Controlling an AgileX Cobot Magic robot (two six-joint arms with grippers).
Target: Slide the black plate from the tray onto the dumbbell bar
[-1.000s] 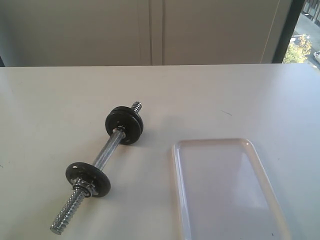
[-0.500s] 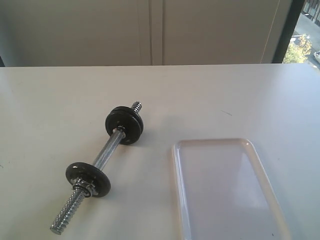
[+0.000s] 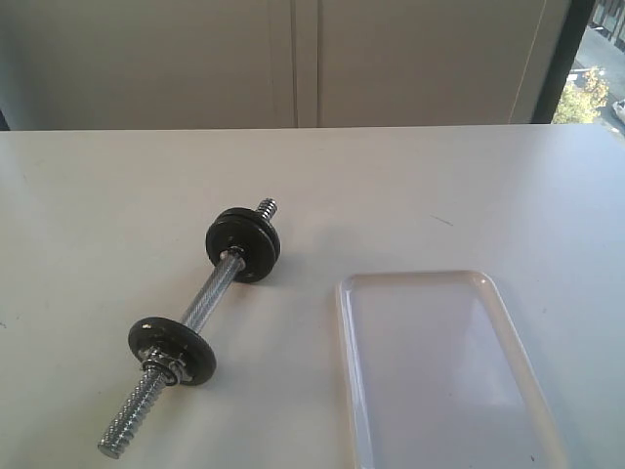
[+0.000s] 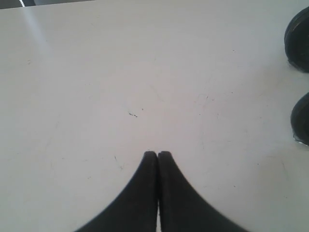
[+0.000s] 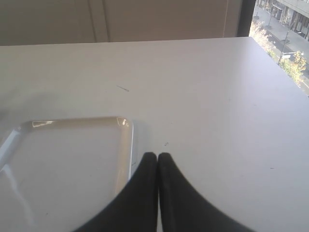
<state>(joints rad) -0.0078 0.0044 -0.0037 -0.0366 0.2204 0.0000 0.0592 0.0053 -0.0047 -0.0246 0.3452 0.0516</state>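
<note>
The dumbbell bar (image 3: 205,303) lies slantwise on the white table, left of the tray (image 3: 344,322). A black disc (image 3: 172,350) with a silver nut sits near its near end. At its far end is a thicker black stack that looks like two discs; the black plate (image 3: 242,234) seems to be the outer one. Nothing lies in the tray. Neither gripper shows in the exterior view. My left gripper (image 4: 158,153) is shut and empty over bare table, with black discs (image 4: 300,29) at the picture's edge. Beside the tray's corner (image 5: 126,123), my right gripper (image 5: 158,154) is shut and empty.
The white table (image 3: 439,186) runs back to a pale wall. A window strip (image 3: 596,59) stands at the far right. The tray runs off the near edge of the exterior view.
</note>
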